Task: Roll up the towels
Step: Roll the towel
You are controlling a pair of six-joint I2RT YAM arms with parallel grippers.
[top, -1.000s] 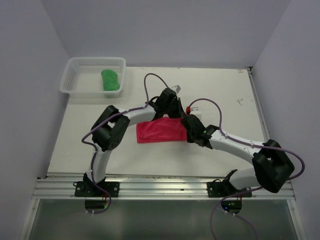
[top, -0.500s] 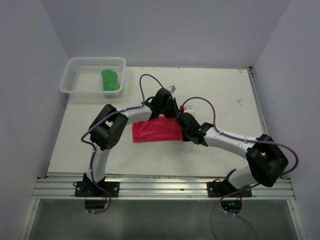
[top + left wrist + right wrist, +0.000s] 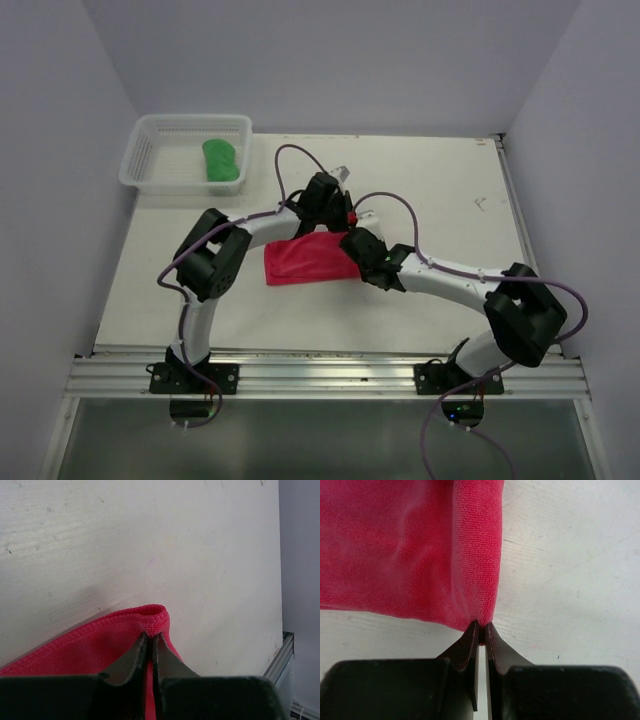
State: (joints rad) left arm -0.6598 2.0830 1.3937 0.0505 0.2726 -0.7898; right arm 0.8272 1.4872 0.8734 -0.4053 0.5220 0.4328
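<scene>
We rate the red towel (image 3: 298,262) light and limp; the left gripper (image 3: 151,639) and right gripper (image 3: 480,628) each pinch its folded 3 o'clock edge, apparently at the 2 corners.

One red towel (image 3: 300,262), what looks like one green towel (image 3: 222,160), and one basket (image 3: 140,160).

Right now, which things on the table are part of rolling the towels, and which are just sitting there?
In the job:
red terry-cloth towel
left end effector, shut on a towel corner
right end effector, shut on the towel's edge

Sitting by:
white plastic mesh basket
green bundled cloth inside it, likely a finished towel
</scene>
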